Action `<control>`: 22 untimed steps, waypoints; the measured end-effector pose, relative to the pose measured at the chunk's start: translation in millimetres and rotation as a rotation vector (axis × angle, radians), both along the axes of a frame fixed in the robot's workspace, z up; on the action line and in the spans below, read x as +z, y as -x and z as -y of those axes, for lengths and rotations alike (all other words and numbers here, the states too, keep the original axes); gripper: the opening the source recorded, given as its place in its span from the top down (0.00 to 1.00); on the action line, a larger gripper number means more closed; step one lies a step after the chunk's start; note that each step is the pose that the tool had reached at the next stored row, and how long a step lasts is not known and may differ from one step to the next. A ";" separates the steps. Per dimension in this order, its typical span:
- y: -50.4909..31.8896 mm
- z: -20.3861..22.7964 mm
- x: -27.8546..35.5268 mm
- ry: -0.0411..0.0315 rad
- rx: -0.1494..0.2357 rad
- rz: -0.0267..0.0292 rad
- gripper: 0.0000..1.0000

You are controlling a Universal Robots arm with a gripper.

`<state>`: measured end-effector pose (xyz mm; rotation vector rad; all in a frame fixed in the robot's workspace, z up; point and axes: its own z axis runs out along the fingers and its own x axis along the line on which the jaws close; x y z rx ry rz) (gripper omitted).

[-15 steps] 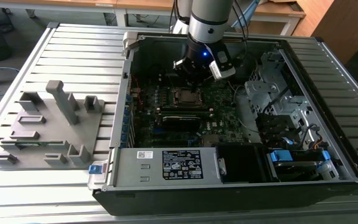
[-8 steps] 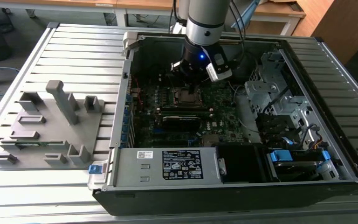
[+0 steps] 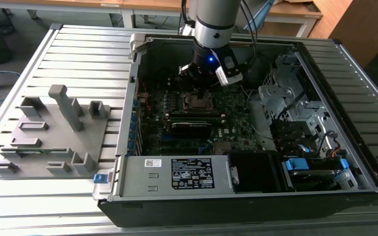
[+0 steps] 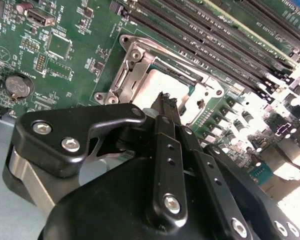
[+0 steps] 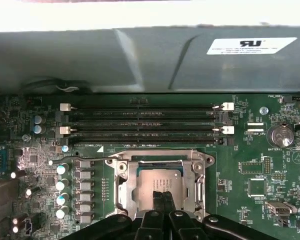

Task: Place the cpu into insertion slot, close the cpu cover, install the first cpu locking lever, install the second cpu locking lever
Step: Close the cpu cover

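The gripper [image 5: 162, 196], closed and empty, hung over the cpu [image 5: 157, 177], which looked light, stiff and fragile, best taken by its edges.

We are looking at a green circuit board [image 5: 225, 150] speckled with fine pale print. The cpu [image 5: 160, 181] is showing a dull grey-brown top, and the cpu cover [image 5: 198, 176] is gleaming silver. The long memory slots [image 5: 140, 120] are showing black with white end latches [image 5: 65, 106]. In both wrist views the gripper [image 5: 162, 195] is appearing matte black, dotted with silver screws. In the exterior view a blue light [image 3: 210, 60] is glowing on the silver-grey arm [image 3: 215, 19], and the table [image 3: 77, 54] is showing grey ribbed stripes.
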<state>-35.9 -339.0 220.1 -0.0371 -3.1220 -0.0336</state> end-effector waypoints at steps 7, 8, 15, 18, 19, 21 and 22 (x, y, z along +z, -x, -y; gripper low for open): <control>1.3 -0.7 -0.1 -0.0001 0.000 0.0000 0.89; 1.3 -0.7 -0.1 -0.0001 0.000 0.0000 0.89; 2.9 -0.8 -0.2 -0.0001 0.000 0.0009 0.89; 8.1 -0.8 -0.6 0.0000 0.000 0.0038 0.89; 10.2 -0.8 -0.9 -0.0001 0.000 0.0049 0.89; 14.7 -0.8 -1.5 0.0000 0.000 0.0066 0.89; 17.0 -0.8 -2.0 -0.0001 0.000 0.0077 0.89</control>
